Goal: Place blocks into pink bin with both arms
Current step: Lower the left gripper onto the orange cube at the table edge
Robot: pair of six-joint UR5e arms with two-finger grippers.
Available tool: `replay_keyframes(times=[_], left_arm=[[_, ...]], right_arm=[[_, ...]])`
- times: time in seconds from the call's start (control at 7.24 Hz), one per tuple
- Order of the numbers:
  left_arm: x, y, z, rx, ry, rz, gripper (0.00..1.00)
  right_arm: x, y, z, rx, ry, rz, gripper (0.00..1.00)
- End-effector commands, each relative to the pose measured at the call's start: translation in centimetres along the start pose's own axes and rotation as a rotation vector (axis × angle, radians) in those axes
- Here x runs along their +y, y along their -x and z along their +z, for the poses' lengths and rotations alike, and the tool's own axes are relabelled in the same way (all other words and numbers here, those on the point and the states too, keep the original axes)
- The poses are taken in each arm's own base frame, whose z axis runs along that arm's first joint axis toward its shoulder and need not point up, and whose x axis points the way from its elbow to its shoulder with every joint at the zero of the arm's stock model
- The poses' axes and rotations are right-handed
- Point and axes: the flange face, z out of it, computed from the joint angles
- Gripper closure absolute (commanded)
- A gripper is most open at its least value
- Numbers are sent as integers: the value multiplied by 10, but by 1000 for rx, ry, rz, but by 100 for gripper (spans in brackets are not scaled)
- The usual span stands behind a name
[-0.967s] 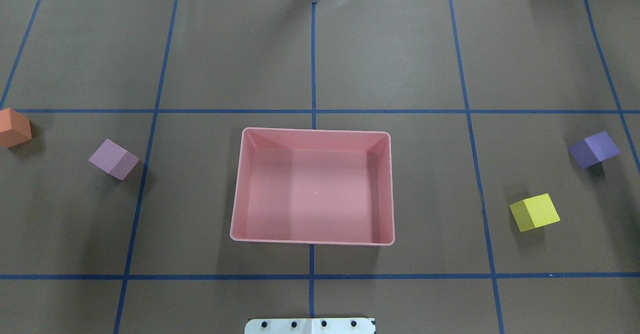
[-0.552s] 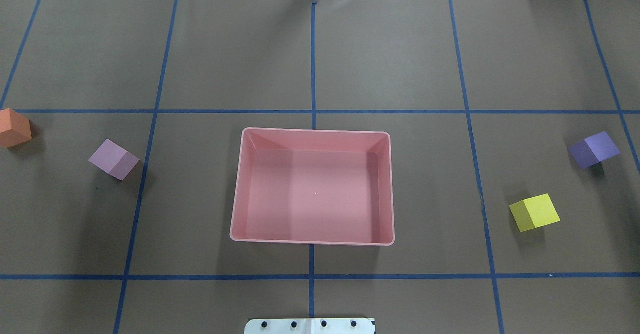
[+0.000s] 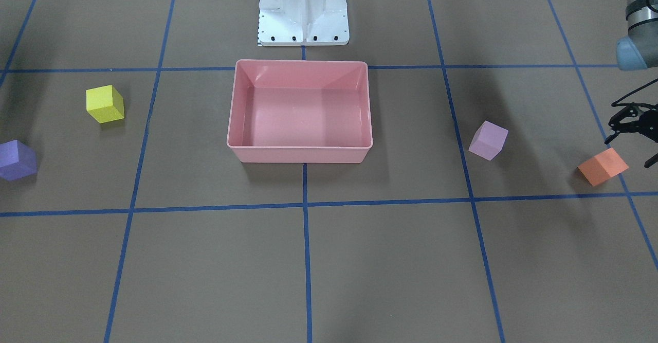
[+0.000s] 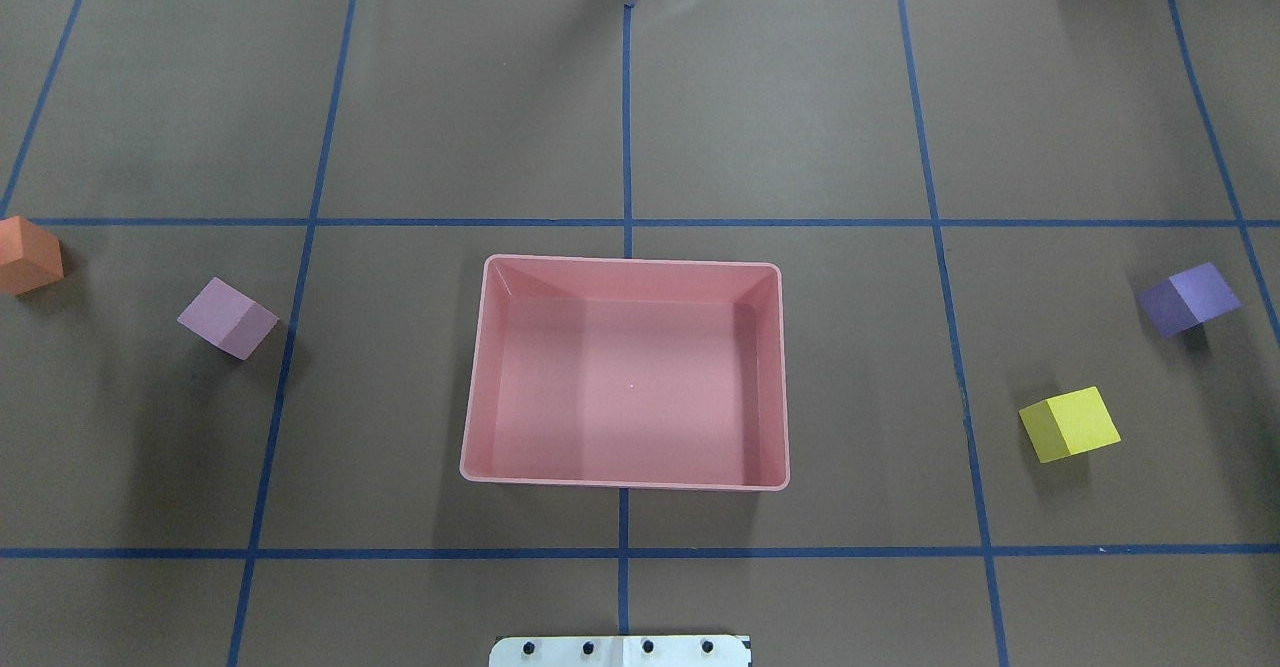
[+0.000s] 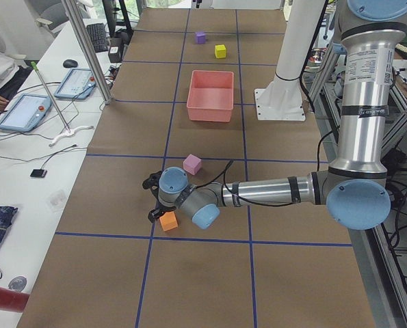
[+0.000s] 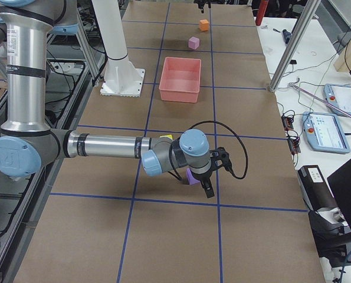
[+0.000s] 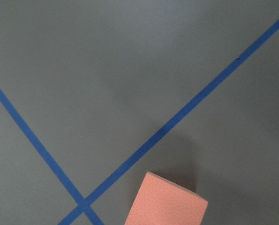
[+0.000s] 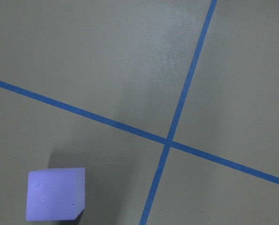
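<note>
Shallow pink plastic bin sits mid-table, seen from overhead. The small matte lilac cube and orange cube are out at its 9 o'clock, the violet cube and yellow cube around 3. Left gripper has its fingers apart right by the orange one. Right gripper is near the violet one, spread open.

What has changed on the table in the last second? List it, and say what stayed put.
Nothing visibly changed in the overhead view. The orange block, lilac block, purple block and yellow block all lie on the table where they were. None has been picked up. The pink bin is in the same spot and empty.
</note>
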Motion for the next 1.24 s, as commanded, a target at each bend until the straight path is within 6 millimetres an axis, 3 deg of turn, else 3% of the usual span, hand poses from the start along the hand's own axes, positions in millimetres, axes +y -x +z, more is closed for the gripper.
replay_keyframes(times=[0.0,1.1], left_arm=[[11,-3,11,14,13,57,0],[10,15,33,22,45,114,0]], right_arm=[[1,-1,1,-1,2,4,0],[0,1,2,-3,5,0,0]])
